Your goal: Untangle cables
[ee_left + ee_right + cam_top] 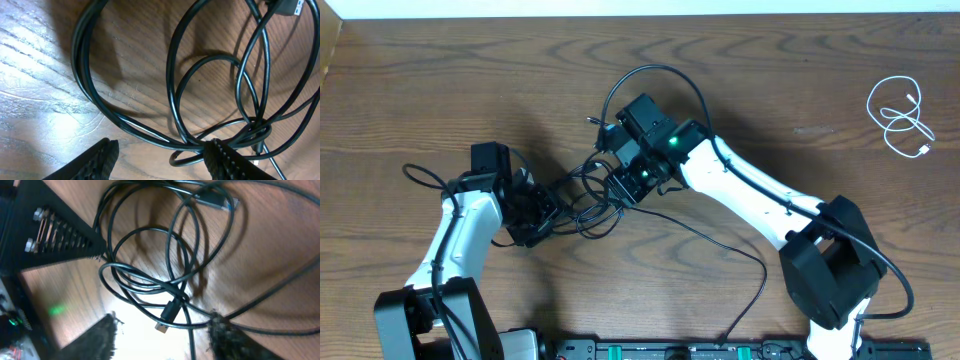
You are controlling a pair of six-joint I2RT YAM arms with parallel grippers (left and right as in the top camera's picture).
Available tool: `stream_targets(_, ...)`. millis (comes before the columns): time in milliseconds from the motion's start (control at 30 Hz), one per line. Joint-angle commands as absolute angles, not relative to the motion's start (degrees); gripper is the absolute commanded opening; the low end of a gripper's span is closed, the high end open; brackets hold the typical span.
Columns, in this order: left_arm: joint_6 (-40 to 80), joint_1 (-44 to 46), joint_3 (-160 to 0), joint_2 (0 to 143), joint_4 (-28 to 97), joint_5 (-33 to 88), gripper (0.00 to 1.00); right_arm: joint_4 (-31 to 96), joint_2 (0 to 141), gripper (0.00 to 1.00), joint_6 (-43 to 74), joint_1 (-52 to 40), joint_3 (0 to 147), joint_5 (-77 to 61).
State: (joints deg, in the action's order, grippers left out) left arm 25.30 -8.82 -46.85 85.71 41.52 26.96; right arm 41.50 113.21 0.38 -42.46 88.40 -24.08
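Right wrist view: your right gripper (162, 335) has its jaws apart with nothing clamped. The fingertips (102, 332) are blurred, so the exact gap is unreadable. Just ahead, between them, lies a black plug end (170, 312). Its long axis points roughly straight away from the jaws, slightly tilted, so a pinch would land across it. Beyond it the black cables (150, 270) cross in several loops.

Left gripper (160, 157) is also open and empty. A bundle of strands touches the fingertip (222, 157) at frame right, and the other loops fan out ahead.

From overhead, the tangle sits between both grippers, left gripper at its left edge, right gripper at its upper right. The right arm is nearer the plug. My read: grab the plug there and use the left to pin the bundle.

White cable (902, 118) lies alone, well apart, far right on the table (770, 80).
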Motion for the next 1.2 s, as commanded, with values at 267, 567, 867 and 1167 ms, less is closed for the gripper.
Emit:
stream_targets(267,25.8,-8.6,-46.3,85.3,41.5,26.3,0.61,34.1,113.6,0.42,-24.3,-48.5,83.6,-16.8)
stream_targets(567,25.8,-8.6,-46.3,85.3,42.2,26.3,0.6,24.3,113.6,0.32,-24.3,-48.7,78.6,-16.0)
stream_targets(867,25.8,-8.6,-46.3,85.3,42.2,26.3,0.61,23.5,113.6,0.27,-26.9,-48.8,78.5,-15.9)
stream_targets(1167,25.8,-8.6,-46.3,85.3,42.1,26.3,0.61,22.5,113.6,0.26,-27.5,-48.8,77.4,-16.0)
